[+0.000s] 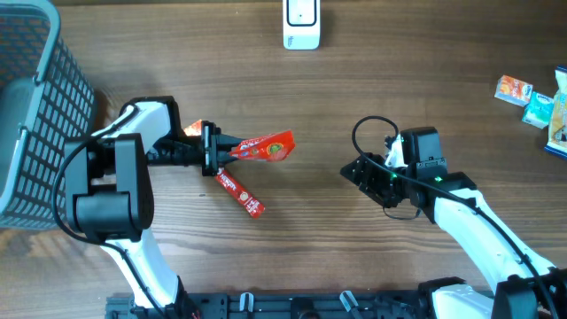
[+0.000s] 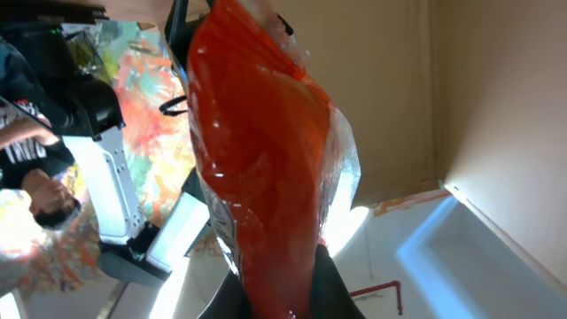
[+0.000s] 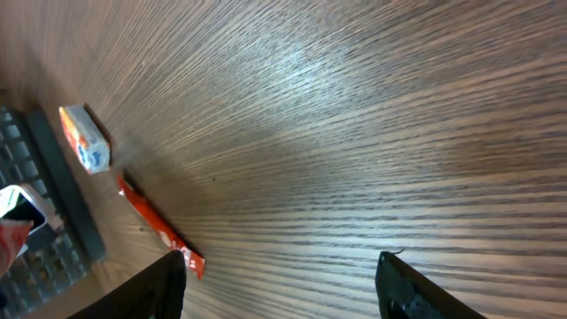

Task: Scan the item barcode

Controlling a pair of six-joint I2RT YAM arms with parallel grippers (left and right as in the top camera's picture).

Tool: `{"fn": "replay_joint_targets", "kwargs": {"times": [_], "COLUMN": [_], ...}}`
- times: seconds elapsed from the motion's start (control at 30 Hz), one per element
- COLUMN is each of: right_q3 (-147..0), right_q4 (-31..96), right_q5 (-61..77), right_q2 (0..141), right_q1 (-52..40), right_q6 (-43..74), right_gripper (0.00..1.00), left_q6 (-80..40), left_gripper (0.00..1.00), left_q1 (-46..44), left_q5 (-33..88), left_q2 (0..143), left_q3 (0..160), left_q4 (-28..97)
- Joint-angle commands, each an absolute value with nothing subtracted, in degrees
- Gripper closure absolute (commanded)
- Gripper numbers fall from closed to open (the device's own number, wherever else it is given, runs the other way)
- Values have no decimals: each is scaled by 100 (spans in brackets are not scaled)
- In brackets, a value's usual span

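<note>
A glossy red pouch (image 1: 266,146) is pinched at its near end by my left gripper (image 1: 232,149), which is shut on it and holds it level above the table, pointing right. The left wrist view has the red pouch (image 2: 257,151) filling the middle, rising from between the black fingers of the left gripper (image 2: 283,306). No barcode shows on it. A white scanner (image 1: 301,23) stands at the table's far edge. My right gripper (image 1: 356,173) sits right of the pouch, apart from it; in its wrist view the right gripper (image 3: 283,266) is open over bare wood.
A thin red stick packet (image 1: 241,193) lies on the table below the pouch, also the red stick packet (image 3: 159,226). A grey mesh basket (image 1: 35,115) stands at the left. A small orange box (image 3: 84,137) lies beside it. Snack packets (image 1: 514,89) sit at the far right.
</note>
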State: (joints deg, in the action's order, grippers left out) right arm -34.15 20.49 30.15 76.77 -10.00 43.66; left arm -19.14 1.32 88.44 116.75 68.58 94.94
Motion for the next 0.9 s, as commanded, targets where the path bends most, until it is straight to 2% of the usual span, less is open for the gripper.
{"fn": "replay_joint_targets", "kwargs": {"times": [0.0, 0.3, 0.4, 0.57, 0.67, 0.87], "right_q3": [-3540, -3542, -3555, -3944, -4150, -4150], "right_q4": [2049, 1927, 1719, 1382, 1302, 1304], "right_q5": [2794, 3186, 3828, 5017, 5288, 5343], "right_q2": [7590, 7590, 7590, 7590, 7590, 7749], "right_q1": [-1017, -1017, -1011, -1007, -1007, -1052], "right_q6": [4364, 4049, 4049, 4228, 4466, 4831], "right_gripper": [32, 32, 33, 33, 27, 18], "left_q6": [-2047, -1726, -1584, -1586, -1557, -893], "left_gripper": [96, 96, 96, 96, 96, 96], "left_q1": [246, 375, 377, 377, 357, 204], "left_q5": [9037, 8976, 8659, 7367, 6882, 7212], "left_q2": [11518, 11518, 11518, 11518, 11518, 11518], "left_q3": [6869, 6869, 6869, 6869, 6869, 6869], "left_q4": [9662, 9404, 8825, 7347, 7048, 7199]}}
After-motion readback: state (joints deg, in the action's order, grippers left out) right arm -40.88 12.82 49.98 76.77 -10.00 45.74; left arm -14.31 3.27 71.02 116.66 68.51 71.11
